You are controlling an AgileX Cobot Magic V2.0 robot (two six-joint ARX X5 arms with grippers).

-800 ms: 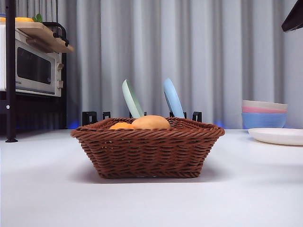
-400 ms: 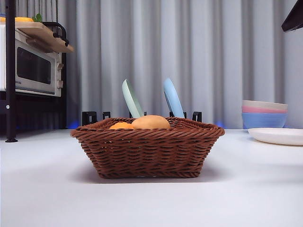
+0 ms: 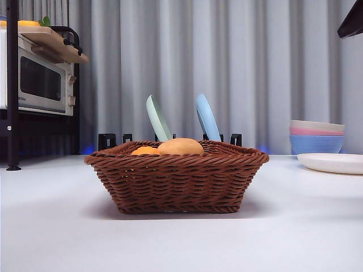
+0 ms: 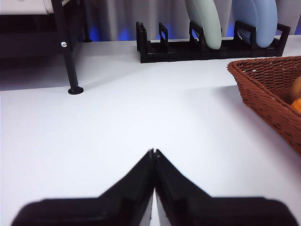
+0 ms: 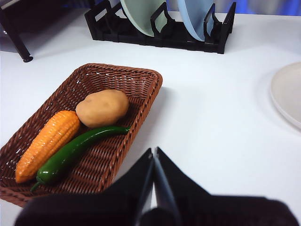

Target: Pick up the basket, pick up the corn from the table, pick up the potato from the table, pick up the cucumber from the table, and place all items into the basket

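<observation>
The reddish-brown wicker basket (image 3: 177, 180) stands on the white table (image 3: 51, 226), also in the right wrist view (image 5: 141, 84) and partly in the left wrist view (image 4: 270, 94). Inside it lie the orange corn (image 5: 47, 145), the tan potato (image 5: 102, 108) and the slim dark green cucumber (image 5: 77, 151), side by side. In the front view only the potato (image 3: 180, 147) and the corn (image 3: 145, 151) show above the rim. My right gripper (image 5: 154, 151) is shut and empty, above the table beside the basket. My left gripper (image 4: 153, 151) is shut and empty, over bare table away from the basket.
A black dish rack (image 3: 170, 138) with a pale green plate (image 3: 157, 118) and a blue plate (image 3: 207, 118) stands behind the basket. A microwave on a black stand (image 3: 37, 79) is at the left. Stacked bowls (image 3: 316, 136) and a white plate (image 3: 333, 163) are at the right.
</observation>
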